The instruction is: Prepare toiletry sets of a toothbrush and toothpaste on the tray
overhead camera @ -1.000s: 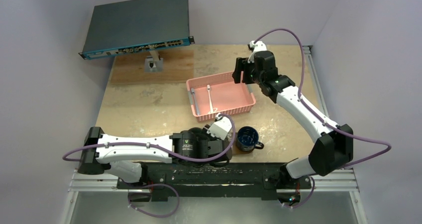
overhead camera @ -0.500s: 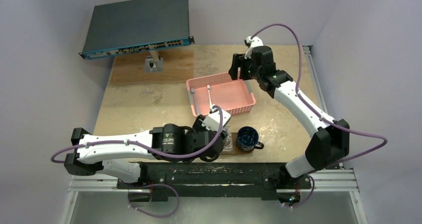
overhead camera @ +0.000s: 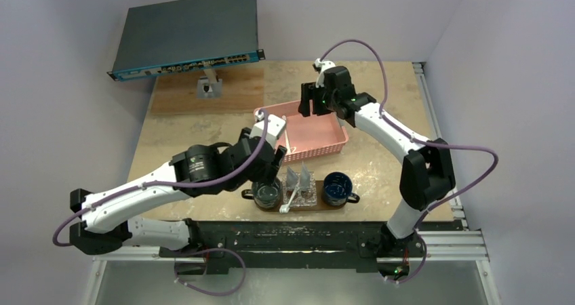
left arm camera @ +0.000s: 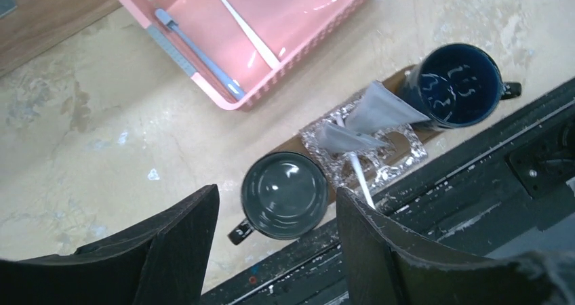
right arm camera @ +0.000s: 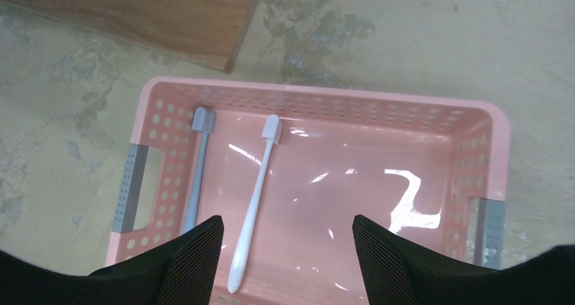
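The right jaws stand apart and empty, pointing down over the pink basket [right arm camera: 339,96]. The white toothbrush [right arm camera: 253,207] lies flat on the basket's glossy floor in line with the gap, head toward the far wall, with a grey brush [right arm camera: 194,176] nearer the left wall. That white brush looks light, stiff and slick, and it sits very low. The handle's middle seems the best place to pinch, across its narrow width, with the tips right down on the floor; it may skate or roll if nudged. The right arm [overhead camera: 393,132] bends sharply at the elbow and reaches over the basket's far rim, wrist turned downward. The left jaws are also parted and hold nothing, hanging by the basket's left end, and the left arm [overhead camera: 156,186] stretches diagonally toward them. On the counter just on the basket's near side lies the tray [overhead camera: 319,208]. It carries two silver tubes [left arm camera: 383,108], one toothbrush [left arm camera: 359,176] and two mugs [left arm camera: 285,195].
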Robot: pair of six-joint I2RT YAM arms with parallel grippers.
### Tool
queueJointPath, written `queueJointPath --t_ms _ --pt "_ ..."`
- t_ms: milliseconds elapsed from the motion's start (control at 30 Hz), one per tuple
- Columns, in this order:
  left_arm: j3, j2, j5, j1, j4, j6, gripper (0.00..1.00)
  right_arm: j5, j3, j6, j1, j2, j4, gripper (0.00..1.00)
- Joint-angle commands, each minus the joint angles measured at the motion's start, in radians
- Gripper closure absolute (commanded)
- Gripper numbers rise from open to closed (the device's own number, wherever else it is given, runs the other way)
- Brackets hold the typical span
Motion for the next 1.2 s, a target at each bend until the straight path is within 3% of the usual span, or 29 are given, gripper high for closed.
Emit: queueJointPath --t_ms 0,567,700,1167 --pt "-0.012 -0.048 0.081 0.107 0.016 0.081 0.37 -0.021 0.047 -0.010 0.035 0.030 0.020 0.27" --pt "-0.123 -0.117 0.345 0.518 0.078 0.164 0.35 0.041 0.233 -0.013 0.133 0.303 -0.059 0.27" --pt "-0.172 -0.115 0.399 0.593 0.120 0.171 0.35 0.061 0.284 -0.004 0.150 0.367 -0.085 0.35" --pt "-0.238 -0.114 0.483 0.671 0.170 0.174 0.36 0.137 0.387 -0.021 0.185 0.522 -0.143 0.53"
